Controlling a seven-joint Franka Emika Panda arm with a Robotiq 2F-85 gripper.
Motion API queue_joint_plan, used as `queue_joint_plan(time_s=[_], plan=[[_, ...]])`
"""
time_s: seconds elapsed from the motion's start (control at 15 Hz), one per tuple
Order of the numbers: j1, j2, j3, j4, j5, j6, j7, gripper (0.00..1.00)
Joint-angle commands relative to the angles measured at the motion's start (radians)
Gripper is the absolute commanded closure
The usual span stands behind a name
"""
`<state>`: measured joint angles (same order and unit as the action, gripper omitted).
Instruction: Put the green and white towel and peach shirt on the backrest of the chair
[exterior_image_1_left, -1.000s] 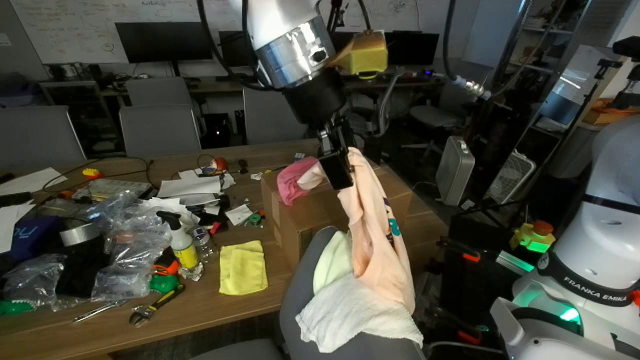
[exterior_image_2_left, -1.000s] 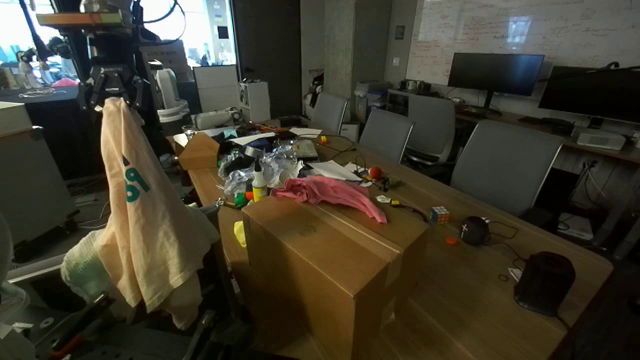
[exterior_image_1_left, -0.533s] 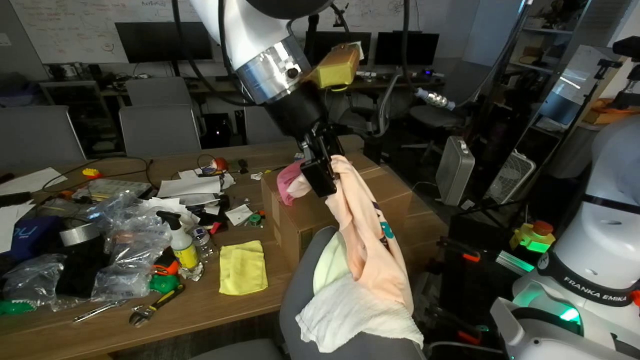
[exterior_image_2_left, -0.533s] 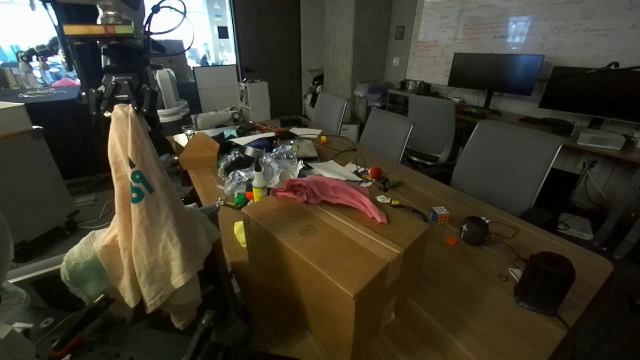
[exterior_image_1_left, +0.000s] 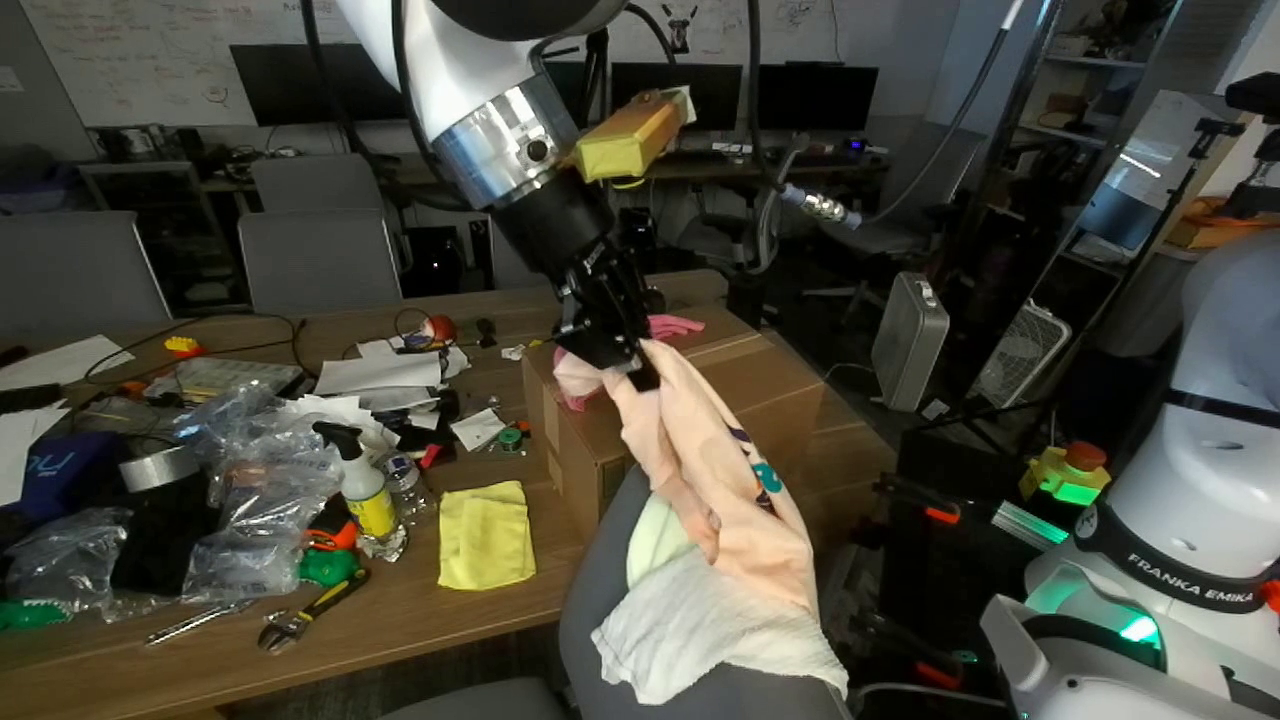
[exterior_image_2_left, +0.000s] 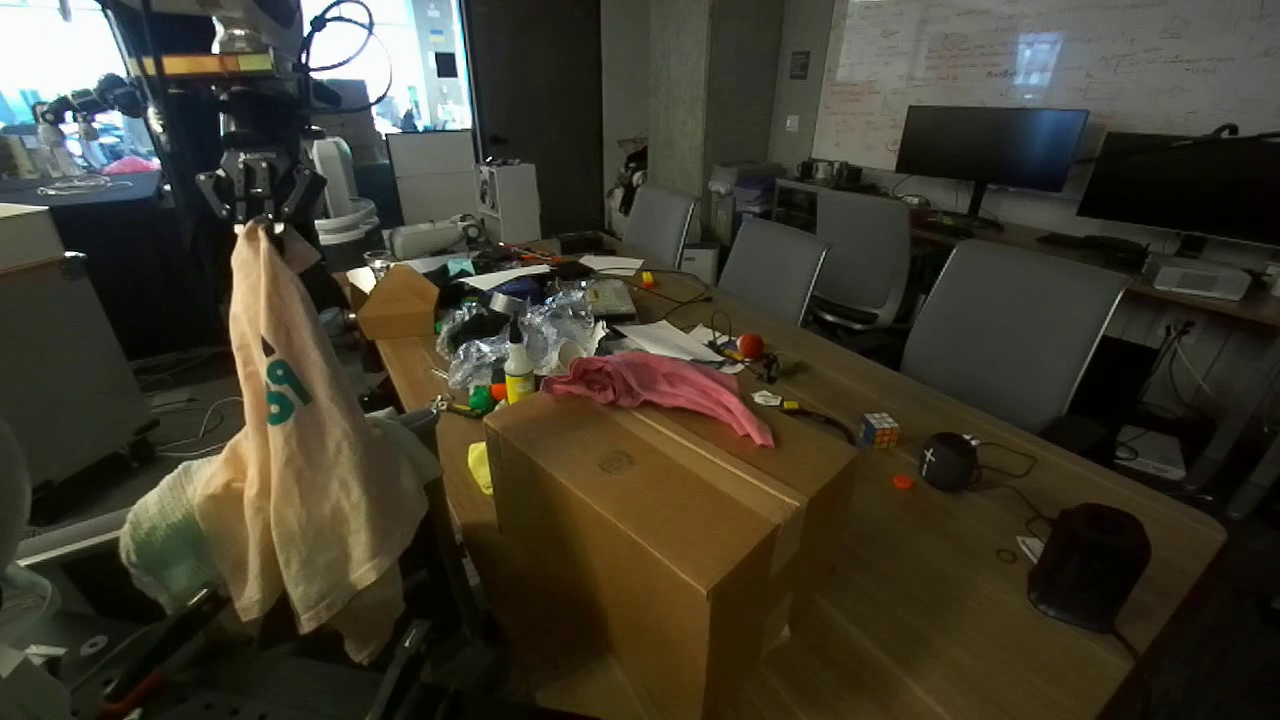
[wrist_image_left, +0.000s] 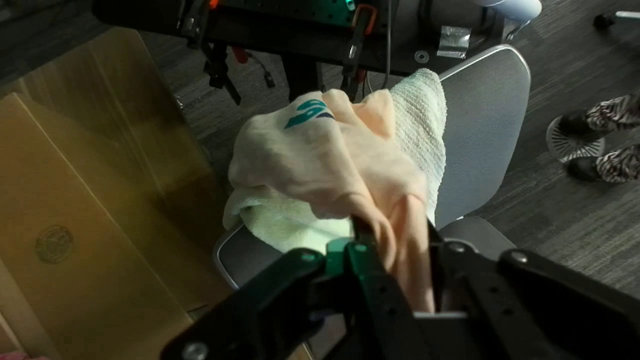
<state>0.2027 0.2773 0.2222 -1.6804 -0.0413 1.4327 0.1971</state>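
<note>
The peach shirt (exterior_image_1_left: 735, 510) with its teal patch hangs from my gripper (exterior_image_1_left: 640, 372). My gripper is opening on one end of it, above the chair backrest, as the wrist view (wrist_image_left: 395, 232) also shows. The shirt's lower part drapes over the green and white towel (exterior_image_1_left: 700, 620), and it hangs long in an exterior view (exterior_image_2_left: 300, 480). The towel lies over the grey chair backrest (exterior_image_1_left: 598, 590), partly covered by the shirt. In the wrist view the towel (wrist_image_left: 422, 120) shows beside and under the shirt, and the bare backrest (wrist_image_left: 482, 125) shows to the right.
A large cardboard box (exterior_image_2_left: 620, 510) stands on the table beside the chair, with a pink cloth (exterior_image_2_left: 650, 380) on top. A yellow cloth (exterior_image_1_left: 486, 535), a spray bottle (exterior_image_1_left: 362, 490) and plastic bags (exterior_image_1_left: 260, 500) lie on the table. The robot base (exterior_image_1_left: 1170, 560) is near the chair.
My gripper has moved left and slightly down in an exterior view, drawing the shirt's held end toward the box side. The shirt tilts more. The towel and chair look unmoved.
</note>
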Motion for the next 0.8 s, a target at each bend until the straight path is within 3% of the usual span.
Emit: queue_joint_plan(time_s=[0.0, 0.4, 0.73], plan=[[0.028, 0.034, -0.024, 0.072, -0.008, -0.044, 0.03, 0.44], [0.023, 0.028, -0.038, 0.085, 0.005, -0.043, 0.035, 0.01], [-0.028, -0.06, -0.093, 0.012, 0.064, 0.036, 0.083, 0.0]])
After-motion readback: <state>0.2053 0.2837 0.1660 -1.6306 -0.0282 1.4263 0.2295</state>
